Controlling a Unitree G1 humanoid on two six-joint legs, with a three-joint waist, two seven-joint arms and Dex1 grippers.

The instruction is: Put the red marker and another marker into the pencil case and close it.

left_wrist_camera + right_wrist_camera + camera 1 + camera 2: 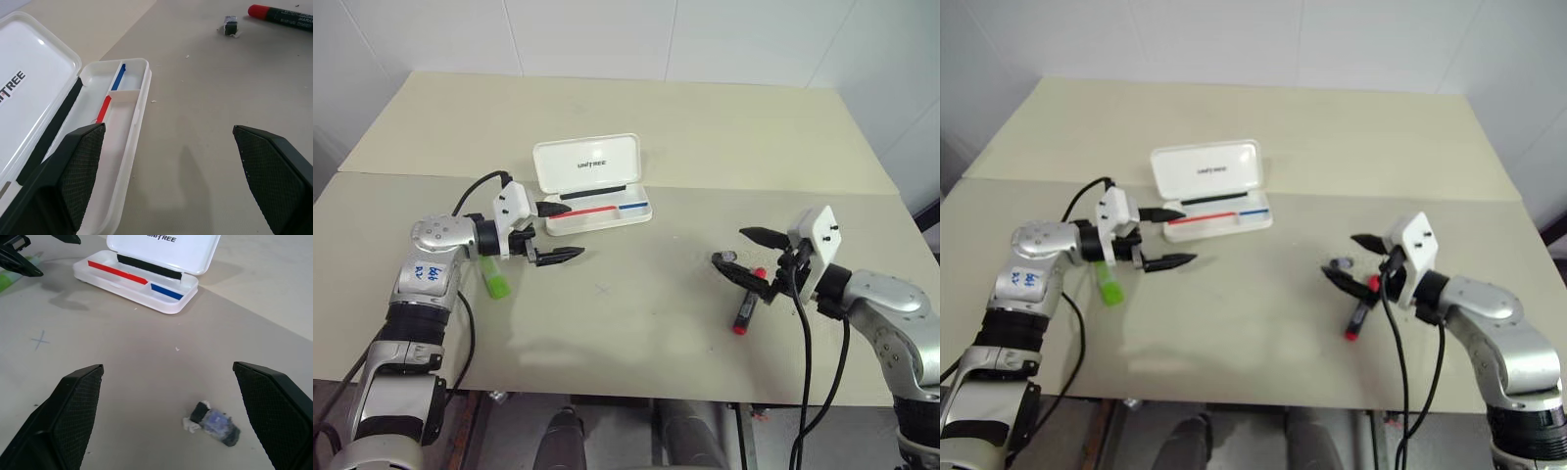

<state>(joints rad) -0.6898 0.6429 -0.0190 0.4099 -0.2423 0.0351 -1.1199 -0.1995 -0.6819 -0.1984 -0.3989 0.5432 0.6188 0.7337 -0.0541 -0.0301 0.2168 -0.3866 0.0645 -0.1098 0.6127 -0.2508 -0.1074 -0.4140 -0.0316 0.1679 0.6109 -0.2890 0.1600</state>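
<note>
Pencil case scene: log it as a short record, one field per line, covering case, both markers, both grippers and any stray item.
pencil case: open, lid raised, tray holds no marker
red marker: lying on the table beneath the right gripper
green marker: on the table beneath the left arm, outside the case
left gripper: open, holding nothing, beside the case's front edge
right gripper: open, holding nothing, above the red marker
small dark scrap: on the table near the right gripper
task progress: neither marker in the case yet
</note>
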